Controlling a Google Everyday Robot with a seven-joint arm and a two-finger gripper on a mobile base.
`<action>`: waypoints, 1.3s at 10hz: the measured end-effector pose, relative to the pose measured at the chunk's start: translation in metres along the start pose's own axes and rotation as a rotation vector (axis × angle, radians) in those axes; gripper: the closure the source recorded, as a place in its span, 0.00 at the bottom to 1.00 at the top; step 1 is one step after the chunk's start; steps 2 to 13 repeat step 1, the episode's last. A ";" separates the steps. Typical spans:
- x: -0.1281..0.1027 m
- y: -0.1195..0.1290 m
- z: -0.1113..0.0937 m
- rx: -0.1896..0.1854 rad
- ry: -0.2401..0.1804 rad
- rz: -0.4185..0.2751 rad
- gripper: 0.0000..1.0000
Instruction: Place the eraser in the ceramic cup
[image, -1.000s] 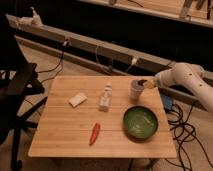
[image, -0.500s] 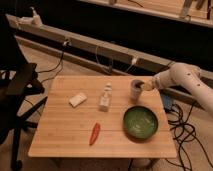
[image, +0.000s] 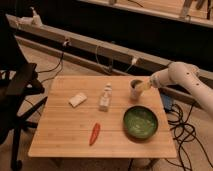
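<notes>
The ceramic cup is a small whitish cylinder standing upright near the far right of the wooden table. My gripper comes in from the right on a white arm and sits at the cup's right rim, just above its opening. The eraser does not show; it is hidden or out of view at the gripper and cup.
A green bowl sits in front of the cup. A small white bottle stands mid-table, a pale rectangular block to its left, and a red chilli near the front. A black chair stands left; cables hang right.
The gripper has shifted slightly at the cup's rim. Nothing else on the table has moved.
</notes>
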 end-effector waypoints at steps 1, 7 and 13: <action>-0.010 0.002 -0.003 0.001 -0.031 -0.013 0.24; -0.010 0.002 -0.003 0.001 -0.031 -0.013 0.24; -0.010 0.002 -0.003 0.001 -0.031 -0.013 0.24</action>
